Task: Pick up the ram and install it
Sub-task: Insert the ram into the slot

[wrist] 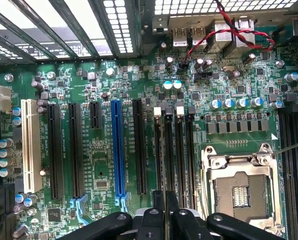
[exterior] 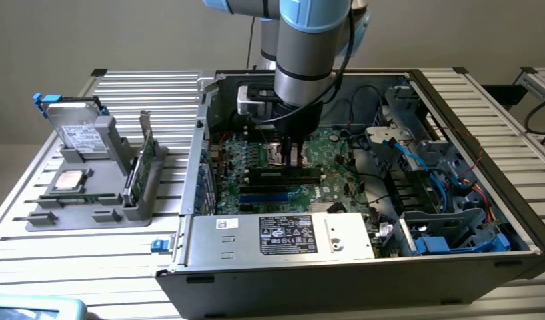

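The jaws of the gripper (wrist: 165,217) seem closed on a long, thin green ram stick (wrist: 159,199), held edge-on, its length running along the black motherboard slots (wrist: 168,150) directly beneath.

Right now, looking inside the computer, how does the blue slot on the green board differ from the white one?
Colour: the blue slot is bright blue, the white slot cream. Width: the white slot looks broader, the blue slot slimmer. Place: the blue slot sits between black slots; the white slot ends the row, next to small round capacitors. Both are long, run parallel and hold no card.
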You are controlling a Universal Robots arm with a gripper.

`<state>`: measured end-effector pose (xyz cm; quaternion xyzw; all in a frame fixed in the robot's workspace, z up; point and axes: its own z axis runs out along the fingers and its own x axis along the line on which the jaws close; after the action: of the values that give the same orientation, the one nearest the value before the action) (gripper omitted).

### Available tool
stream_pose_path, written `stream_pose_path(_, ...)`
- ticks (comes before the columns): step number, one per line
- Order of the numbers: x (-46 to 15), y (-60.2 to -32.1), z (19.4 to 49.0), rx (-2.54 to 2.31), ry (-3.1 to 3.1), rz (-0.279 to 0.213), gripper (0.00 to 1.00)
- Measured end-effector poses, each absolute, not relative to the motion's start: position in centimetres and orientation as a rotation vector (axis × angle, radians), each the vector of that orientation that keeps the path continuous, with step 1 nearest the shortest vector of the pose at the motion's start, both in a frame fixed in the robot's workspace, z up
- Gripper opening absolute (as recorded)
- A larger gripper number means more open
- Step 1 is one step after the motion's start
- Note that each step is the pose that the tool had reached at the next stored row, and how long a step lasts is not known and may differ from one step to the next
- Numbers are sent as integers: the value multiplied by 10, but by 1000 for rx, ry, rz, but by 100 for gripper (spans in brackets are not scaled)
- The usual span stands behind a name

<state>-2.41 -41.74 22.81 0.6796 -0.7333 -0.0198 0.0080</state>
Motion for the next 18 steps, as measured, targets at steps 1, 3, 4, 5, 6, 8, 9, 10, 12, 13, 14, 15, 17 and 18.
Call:
stream_pose_path(1, -24, -417, 228, 2124, -2292, -62, 14)
stream_pose_path(3, -24, -417, 228, 2126, -2289, -63, 14)
stream_pose_path(4, -24, -417, 228, 2127, -2287, -63, 14)
stream_pose_path(5, -23, -417, 228, 2129, -2285, -64, 14)
stream_pose_path(6, -23, -417, 228, 2132, -2282, -64, 14)
stream_pose_path(8, -23, -417, 228, 2136, -2278, -64, 14)
stream_pose_path(9, -23, -417, 228, 2137, -2277, -64, 14)
stream_pose_path(10, -23, -417, 228, 2139, -2275, -64, 14)
stream_pose_path(12, -22, -417, 228, 2141, -2273, -64, 14)
stream_pose_path(13, -22, -417, 228, 2141, -2272, -64, 14)
stream_pose_path(14, -22, -417, 228, 2142, -2272, -64, 14)
stream_pose_path(15, -22, -417, 228, 2142, -2271, -64, 14)
stream_pose_path(17, -23, -418, 228, 2143, -2271, -65, 14)
stream_pose_path(18, -23, -418, 227, 2143, -2271, -65, 14)
